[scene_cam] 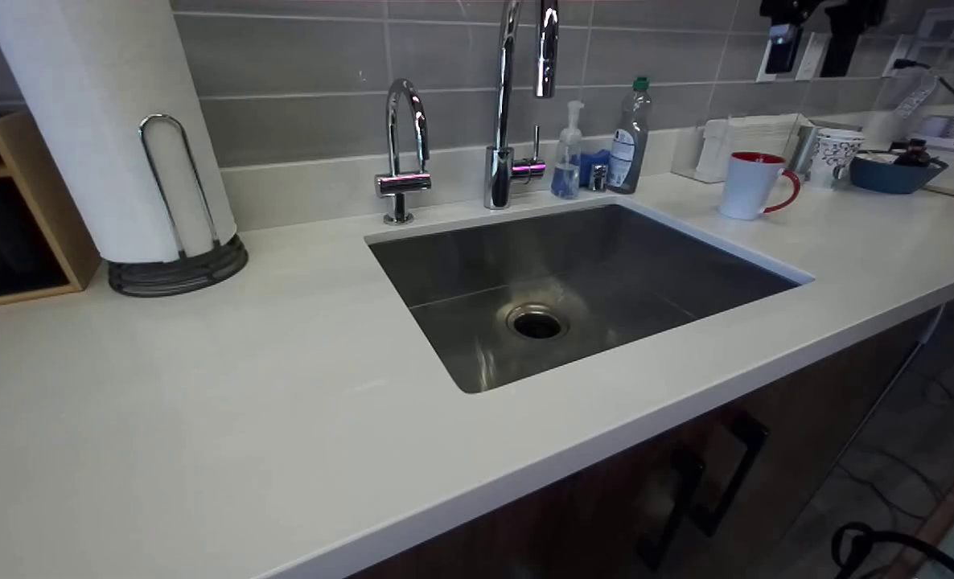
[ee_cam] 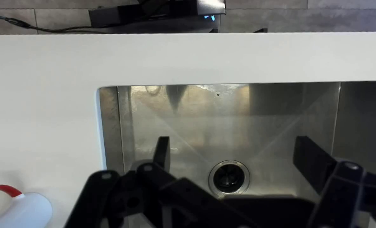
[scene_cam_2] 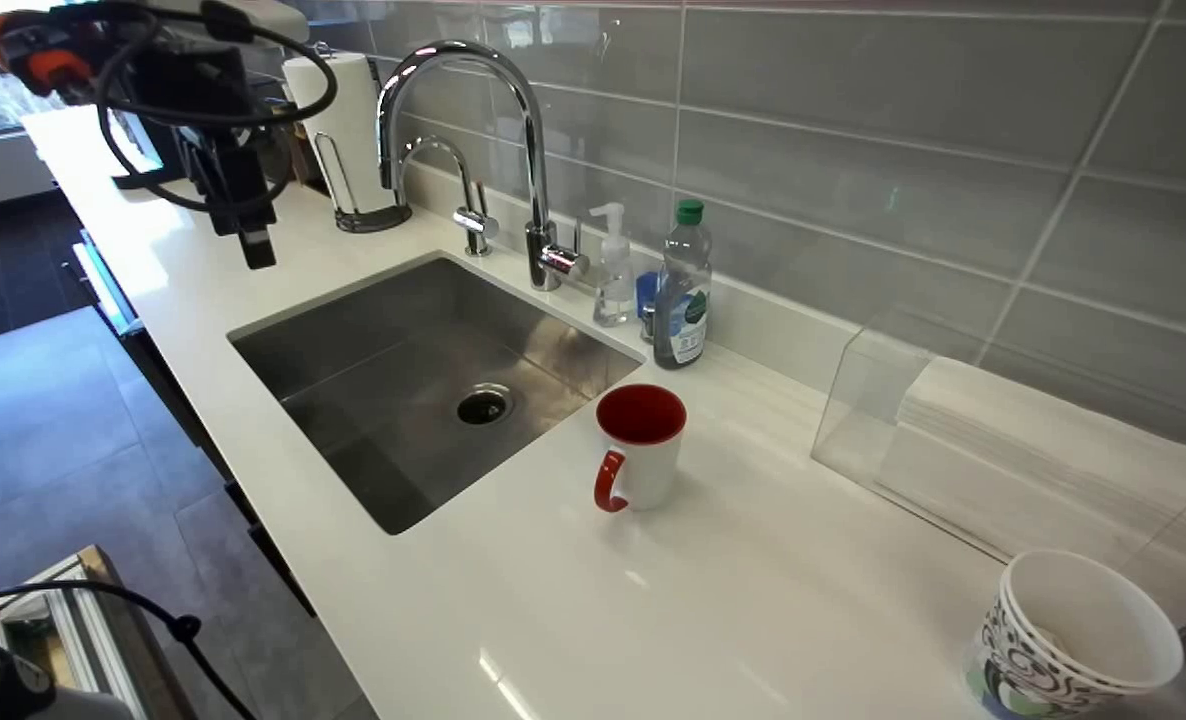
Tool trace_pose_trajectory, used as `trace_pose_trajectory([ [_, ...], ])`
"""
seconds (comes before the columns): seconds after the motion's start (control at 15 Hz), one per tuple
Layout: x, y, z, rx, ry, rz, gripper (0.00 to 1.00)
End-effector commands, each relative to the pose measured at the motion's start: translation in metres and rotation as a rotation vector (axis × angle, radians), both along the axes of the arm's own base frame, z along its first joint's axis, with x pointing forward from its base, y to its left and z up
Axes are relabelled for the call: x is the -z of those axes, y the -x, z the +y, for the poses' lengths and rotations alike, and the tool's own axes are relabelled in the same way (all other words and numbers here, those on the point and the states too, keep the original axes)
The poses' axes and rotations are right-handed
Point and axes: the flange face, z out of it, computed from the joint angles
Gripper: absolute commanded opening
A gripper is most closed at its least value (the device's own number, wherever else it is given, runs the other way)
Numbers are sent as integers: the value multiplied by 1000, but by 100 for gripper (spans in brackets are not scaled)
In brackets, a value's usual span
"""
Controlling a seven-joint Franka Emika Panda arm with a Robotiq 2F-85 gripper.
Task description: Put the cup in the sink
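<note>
The cup [scene_cam: 749, 189], a white mug with a red inside and red handle, stands upright on the counter beside the sink [scene_cam: 638, 273]. It stands close to the basin's edge in an exterior view [scene_cam_2: 648, 470]. In the wrist view, the cup [ee_cam: 26, 210] is at the lower left, partly cut off by the frame. The steel sink [scene_cam_2: 383, 340] has a round drain and nothing visible in it. My gripper [ee_cam: 234, 150] is open and empty, with its fingers wide apart over the basin in the wrist view. The gripper [scene_cam_2: 256, 250] hangs above counter height, well away from the cup.
A tall faucet [scene_cam_2: 538, 180] and a smaller tap [scene_cam_2: 473, 215] stand behind the sink. A soap pump [scene_cam_2: 613, 270] and a dish soap bottle [scene_cam_2: 685, 290] stand near the cup. A napkin holder [scene_cam_2: 1033, 450], paper cups [scene_cam_2: 1063, 640], a blue bowl [scene_cam: 895, 175] and a paper towel roll [scene_cam: 107, 121] are on the counter.
</note>
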Motion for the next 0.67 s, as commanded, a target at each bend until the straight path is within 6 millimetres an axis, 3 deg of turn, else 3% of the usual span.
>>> trace_pose_trajectory([
  [0.0, -1, 0, -5, 2, 8, -13, 100],
  [0.27, 0, -2, -45, -88, 39, -103, 100],
  [0.6, 14, -5, -128, -44, -11, -177, 100],
])
